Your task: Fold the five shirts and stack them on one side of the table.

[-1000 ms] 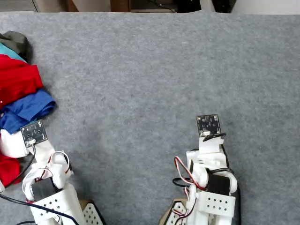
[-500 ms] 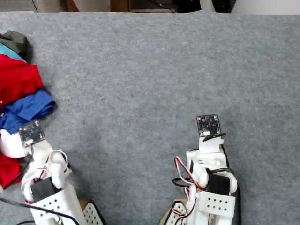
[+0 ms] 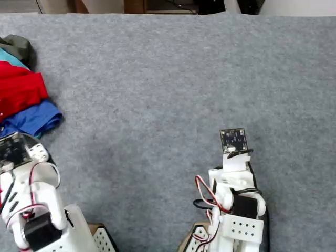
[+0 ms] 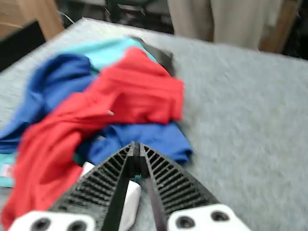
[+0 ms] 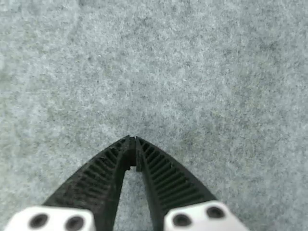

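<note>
A loose pile of shirts lies at the table's left edge. In the high view I see a dark green shirt (image 3: 17,46), a teal one (image 3: 9,58), a red one (image 3: 21,89) and a blue one (image 3: 32,118). My left arm (image 3: 29,181) stands over the near end of the pile. In the left wrist view my left gripper (image 4: 136,147) is shut and empty, well above the table, with the blue shirt (image 4: 144,137) behind the fingertips, the red shirt (image 4: 127,96) beyond it and a white shirt (image 4: 129,199) under the fingers. My right gripper (image 5: 133,140) is shut over bare grey mat.
The grey mat (image 3: 184,79) covers the whole table, with open room in the middle and on the right. My right arm (image 3: 233,178) sits at the front, right of centre. The table's far edge (image 3: 168,14) runs along the back.
My left arm has lifted and swung left over the near end of the pile, now covering the white shirt in the high view. The right arm has not moved.
</note>
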